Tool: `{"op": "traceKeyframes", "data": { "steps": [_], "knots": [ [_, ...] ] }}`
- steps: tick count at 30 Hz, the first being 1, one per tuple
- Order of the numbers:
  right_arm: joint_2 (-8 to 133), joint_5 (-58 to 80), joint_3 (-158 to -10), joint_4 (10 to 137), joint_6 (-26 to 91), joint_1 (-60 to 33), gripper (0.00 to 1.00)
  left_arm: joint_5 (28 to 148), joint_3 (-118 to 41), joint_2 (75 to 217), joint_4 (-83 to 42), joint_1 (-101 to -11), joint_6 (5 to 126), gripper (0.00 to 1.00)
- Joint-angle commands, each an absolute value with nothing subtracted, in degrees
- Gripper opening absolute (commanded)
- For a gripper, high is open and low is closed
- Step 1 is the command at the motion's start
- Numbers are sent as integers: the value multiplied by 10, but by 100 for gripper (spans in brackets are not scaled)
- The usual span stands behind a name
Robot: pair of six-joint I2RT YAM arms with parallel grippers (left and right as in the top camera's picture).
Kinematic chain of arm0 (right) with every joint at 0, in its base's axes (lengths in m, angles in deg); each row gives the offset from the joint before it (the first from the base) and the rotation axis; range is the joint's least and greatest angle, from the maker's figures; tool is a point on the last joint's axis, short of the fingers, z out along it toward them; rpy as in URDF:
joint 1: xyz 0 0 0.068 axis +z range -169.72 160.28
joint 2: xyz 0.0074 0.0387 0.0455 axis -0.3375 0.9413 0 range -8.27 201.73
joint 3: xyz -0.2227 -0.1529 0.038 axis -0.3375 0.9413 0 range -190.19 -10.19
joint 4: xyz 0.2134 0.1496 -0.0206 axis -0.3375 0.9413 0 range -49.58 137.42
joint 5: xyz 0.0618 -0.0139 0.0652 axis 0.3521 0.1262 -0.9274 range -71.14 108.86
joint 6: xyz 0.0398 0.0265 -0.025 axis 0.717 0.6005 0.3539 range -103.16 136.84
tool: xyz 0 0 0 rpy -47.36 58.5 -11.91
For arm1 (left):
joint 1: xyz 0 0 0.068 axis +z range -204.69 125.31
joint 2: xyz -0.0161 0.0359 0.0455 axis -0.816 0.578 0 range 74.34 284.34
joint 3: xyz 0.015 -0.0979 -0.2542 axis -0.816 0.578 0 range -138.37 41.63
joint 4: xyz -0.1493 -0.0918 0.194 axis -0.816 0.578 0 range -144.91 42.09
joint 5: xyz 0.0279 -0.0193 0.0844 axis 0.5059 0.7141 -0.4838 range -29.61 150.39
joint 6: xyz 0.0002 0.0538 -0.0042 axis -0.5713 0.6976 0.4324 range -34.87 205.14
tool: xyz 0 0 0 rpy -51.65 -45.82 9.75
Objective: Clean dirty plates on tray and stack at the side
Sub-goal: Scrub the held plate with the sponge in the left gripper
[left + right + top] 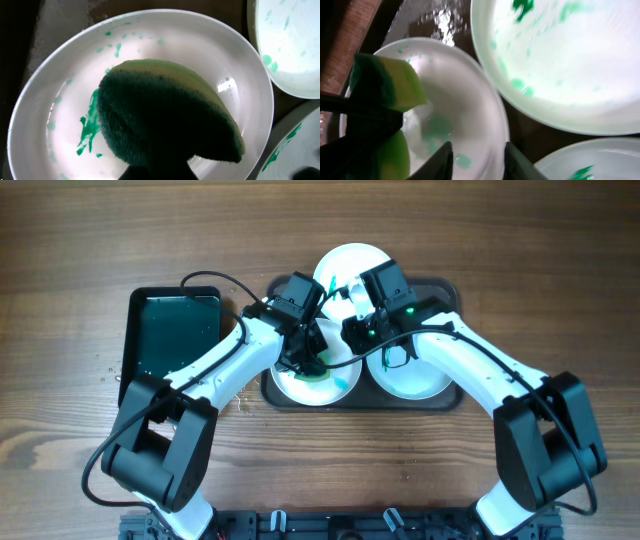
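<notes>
Left gripper clenched on green sponge, which rests on plate directly under it; green smear left of sponge. Right gripper straddles same plate's rim, one finger inside, one outside; can't tell if clamped. Second plate, green-spotted, ahead-right of it, third plate at its right. All three sit on tray.

Sponge, dark green face to camera with a yellow layer behind, sits over centre of plate. It seems to press on it, but contact is hidden. Green smear left of sponge. Second plate upper right, green-spotted. Third plate lower right, green-streaked. Tray upper left.
</notes>
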State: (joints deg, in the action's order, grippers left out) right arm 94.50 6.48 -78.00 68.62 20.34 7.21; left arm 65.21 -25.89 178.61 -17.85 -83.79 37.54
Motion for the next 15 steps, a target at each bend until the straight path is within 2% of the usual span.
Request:
{"op": "traceKeyframes", "data": {
  "steps": [1, 8, 15],
  "knots": [
    [942, 106, -789, 685, 150, 70, 40, 644, -256, 1792, -181, -837, 384, 4],
    [1011, 48, -779, 678, 123, 61, 43, 638, -256, 1792, -180, -831, 384, 4],
    [1052, 25, -780, 679, 124, 61, 39, 649, -256, 1792, -181, -822, 384, 4]
  ]
}}
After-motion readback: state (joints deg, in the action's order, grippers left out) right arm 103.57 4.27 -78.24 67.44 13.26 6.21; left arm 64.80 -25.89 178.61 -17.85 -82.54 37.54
